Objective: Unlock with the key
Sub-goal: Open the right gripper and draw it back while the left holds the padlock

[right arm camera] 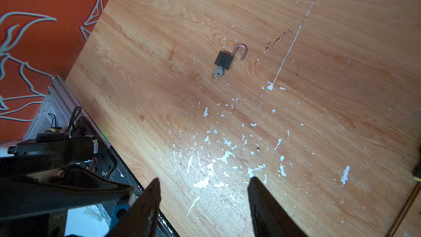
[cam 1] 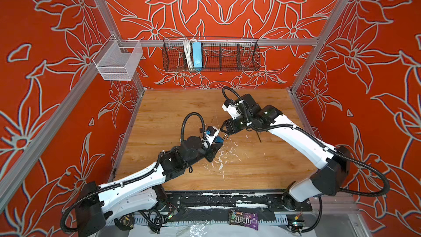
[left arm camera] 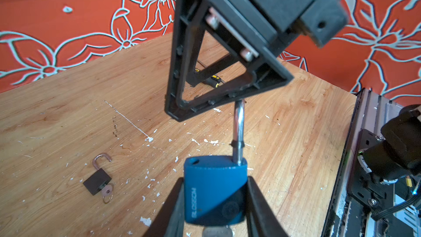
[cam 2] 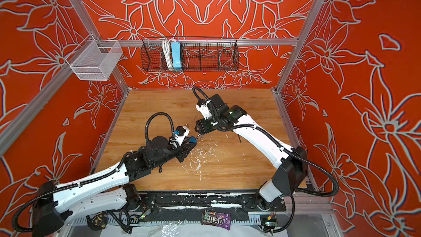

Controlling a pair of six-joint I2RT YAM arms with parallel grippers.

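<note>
My left gripper (left arm camera: 216,180) is shut on a blue padlock (left arm camera: 211,192), gripping the body from both sides above the table; in both top views the blue padlock (cam 1: 219,139) (cam 2: 193,138) sits mid-table. Its silver shackle (left arm camera: 238,128) is pulled up, one hole in the body empty, and its top is hidden behind a finger (left arm camera: 180,64) of my right gripper. A silvery key head (left arm camera: 216,233) pokes out under the lock body. My right gripper (right arm camera: 204,180) (cam 1: 224,131) hovers open just beyond the shackle, with nothing between its fingers.
A small black padlock (right arm camera: 224,60) (left arm camera: 98,181) lies on the wooden table (cam 1: 170,110), shackle open and a key in it. A yellow-and-black screwdriver (left arm camera: 213,80) lies beyond the right gripper. A black wire basket (cam 1: 210,55) and a white mesh basket (cam 1: 118,61) hang on the walls.
</note>
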